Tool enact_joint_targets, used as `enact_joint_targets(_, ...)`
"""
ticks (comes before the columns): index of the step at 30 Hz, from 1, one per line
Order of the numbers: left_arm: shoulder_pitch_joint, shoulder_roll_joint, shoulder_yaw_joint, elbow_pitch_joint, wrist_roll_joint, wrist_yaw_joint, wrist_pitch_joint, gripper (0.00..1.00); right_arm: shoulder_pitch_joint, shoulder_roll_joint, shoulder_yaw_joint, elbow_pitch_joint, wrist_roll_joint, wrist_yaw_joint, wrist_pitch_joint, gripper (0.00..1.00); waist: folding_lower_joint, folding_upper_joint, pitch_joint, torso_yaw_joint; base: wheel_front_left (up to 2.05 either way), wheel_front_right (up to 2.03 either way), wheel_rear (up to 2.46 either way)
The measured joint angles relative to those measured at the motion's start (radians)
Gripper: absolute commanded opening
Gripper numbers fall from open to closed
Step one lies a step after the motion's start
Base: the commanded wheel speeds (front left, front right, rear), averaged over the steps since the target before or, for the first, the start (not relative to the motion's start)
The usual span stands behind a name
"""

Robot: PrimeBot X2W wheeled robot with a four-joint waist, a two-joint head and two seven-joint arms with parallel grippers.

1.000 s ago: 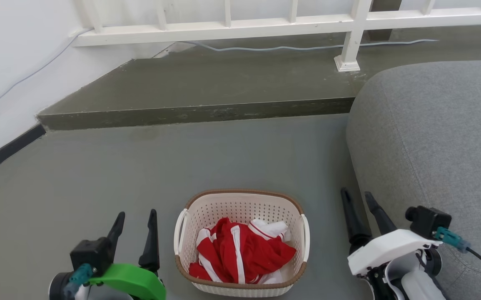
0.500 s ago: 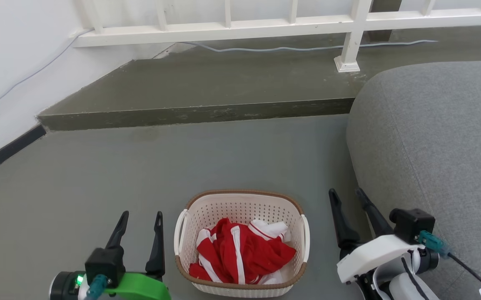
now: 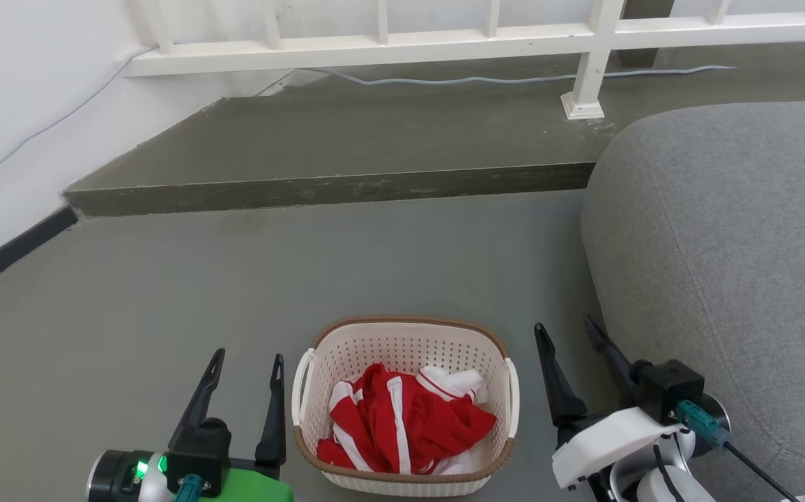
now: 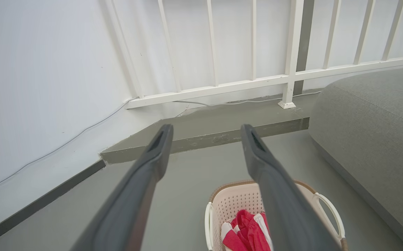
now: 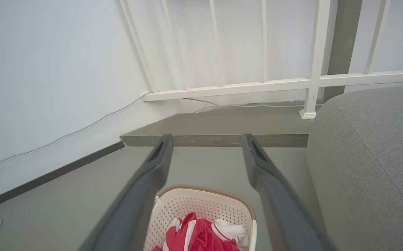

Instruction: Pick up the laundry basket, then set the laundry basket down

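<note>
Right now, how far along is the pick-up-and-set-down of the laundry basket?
Everything looks done: the laundry basket sits on the floor with red-and-white clothing inside, ungrasped. In hand: nothing more, with the left gripper and the right gripper flanking it, fingers open, neither touching it. Left: nothing.

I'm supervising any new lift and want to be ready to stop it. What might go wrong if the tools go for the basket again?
The right tool stands in the narrow gap between the laundry basket and the grey sofa, so its arm may brush the sofa. Unless the left tool grips its thin handle evenly with the right, the basket may tilt and spill the red-and-white clothes.
</note>
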Motion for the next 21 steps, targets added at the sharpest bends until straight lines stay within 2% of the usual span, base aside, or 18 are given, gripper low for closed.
enact_joint_targets(21,0.004,-0.005,0.021,0.0,-0.003,0.0,0.0,1.0,0.0,0.0,-0.012,0.0,0.0,0.0,0.0,1.0,0.0,0.0,0.011,-0.002,0.0,0.0,0.0)
